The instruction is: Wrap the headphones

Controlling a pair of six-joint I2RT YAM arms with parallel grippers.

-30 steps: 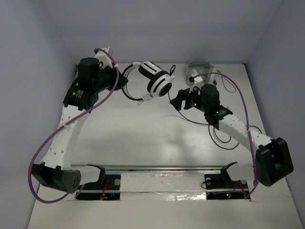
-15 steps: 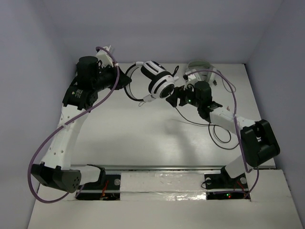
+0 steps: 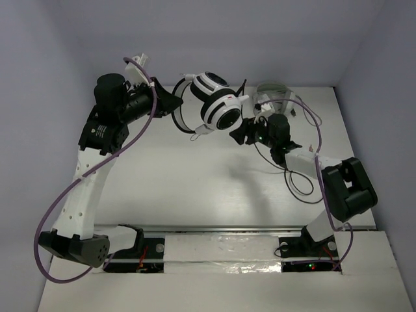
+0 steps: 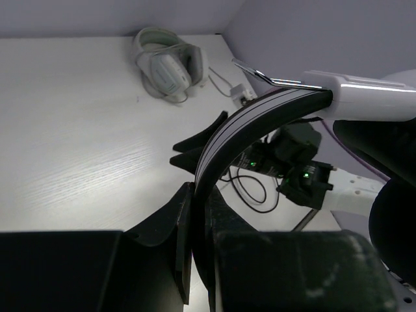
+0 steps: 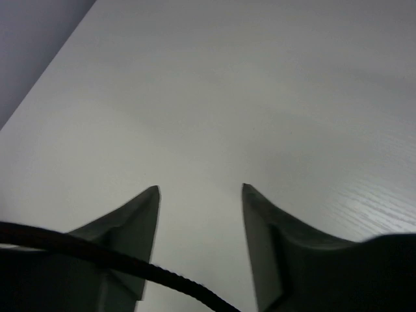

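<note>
Barely started, by the look of it. Holding headphones (image 3: pixel 218 107) up off worktop (image 3: pixel 195 182) at 12 o'clock with left tool (image 3: pixel 170 107), pinched tight on headband (image 4: pixel 260 114). Got right tool (image 3: pixel 239 134) just beside ear cup (image 3: pixel 221 116), half open, gripping nothing. Need to wind whole cable (image 3: pixel 292 186), lying loose at 3 o'clock.

The headphones (image 3: pixel 218 107) have glossy white-and-black plastic ear cups and a smooth black headband with a slight shine, the right hand (image 5: pixel 200 190) has matt dark plastic fingers (image 5: pixel 133 221), and the pale surface (image 4: pixel 78 149) shows faint wood grain under a soft sheen
</note>
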